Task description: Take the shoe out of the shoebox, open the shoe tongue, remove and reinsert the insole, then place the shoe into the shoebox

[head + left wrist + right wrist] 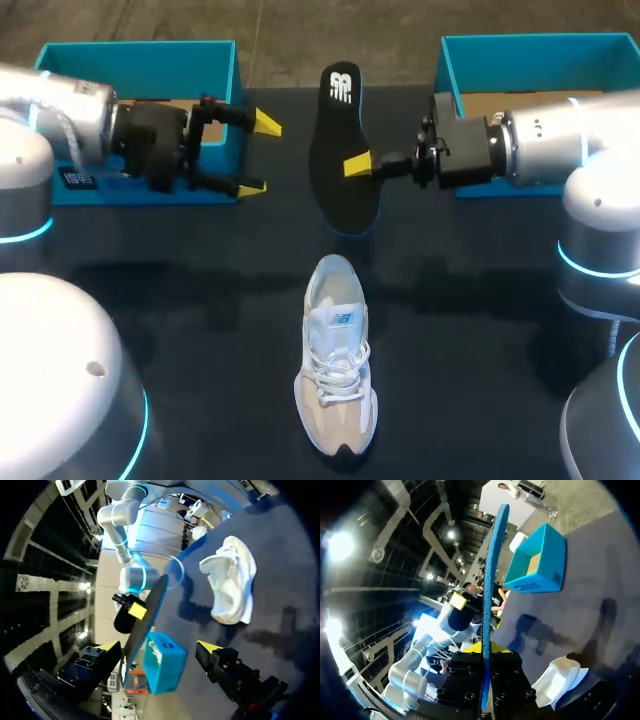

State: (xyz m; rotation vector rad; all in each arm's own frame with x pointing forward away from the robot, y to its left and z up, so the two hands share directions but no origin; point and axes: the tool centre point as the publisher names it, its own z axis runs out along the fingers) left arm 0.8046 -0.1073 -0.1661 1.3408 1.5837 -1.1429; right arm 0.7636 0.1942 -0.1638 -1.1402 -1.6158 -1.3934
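- Two fingers of the right gripper clamp the insole, held up above the table.
- Left gripper fingers wide apart, empty.
- Shoe lies on the table, apart from the insole.

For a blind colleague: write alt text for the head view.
The right gripper holds a black insole above the dark table, opposite the open left gripper. A pale shoe lies nearer the camera; a teal box stands far left, another far right.

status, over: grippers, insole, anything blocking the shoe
Right gripper shut on insole, held off the table. Left gripper open, empty, by left shoebox. Shoe upright on table, nothing blocking it.
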